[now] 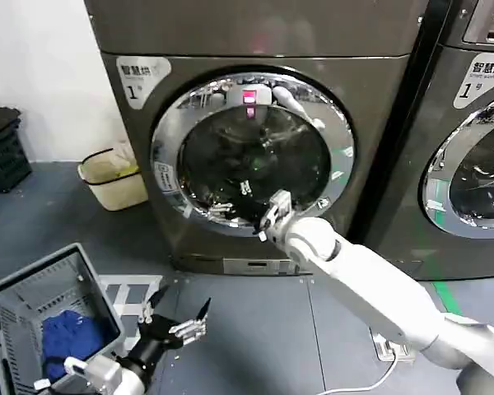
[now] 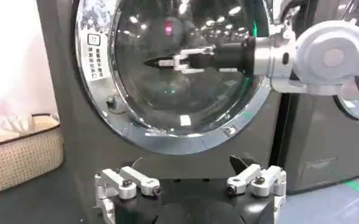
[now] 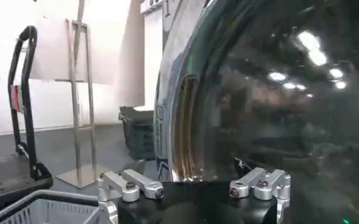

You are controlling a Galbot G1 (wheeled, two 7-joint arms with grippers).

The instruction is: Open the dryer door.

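The dryer [image 1: 255, 140] stands dead ahead, its round glass door [image 1: 251, 152] sitting flush in the chrome ring, closed. The right gripper [image 1: 272, 216] is up against the lower part of that door, arm stretched in from the near right; seen from the left wrist, its fingers [image 2: 167, 61] lie close together in front of the glass, clenched on nothing that can be made out. Its own camera looks along the door's chrome rim [image 3: 185, 122]. The left gripper [image 1: 179, 317] hangs low over the dark floor [image 1: 263, 329], near left, fingers spread and holding nothing. Beside it sits a grey laundry basket [image 1: 16, 296] with blue cloth [image 1: 70, 333] inside. A beige bin [image 1: 111, 177] stands left of the dryer, a second machine [image 1: 469, 140] on the right
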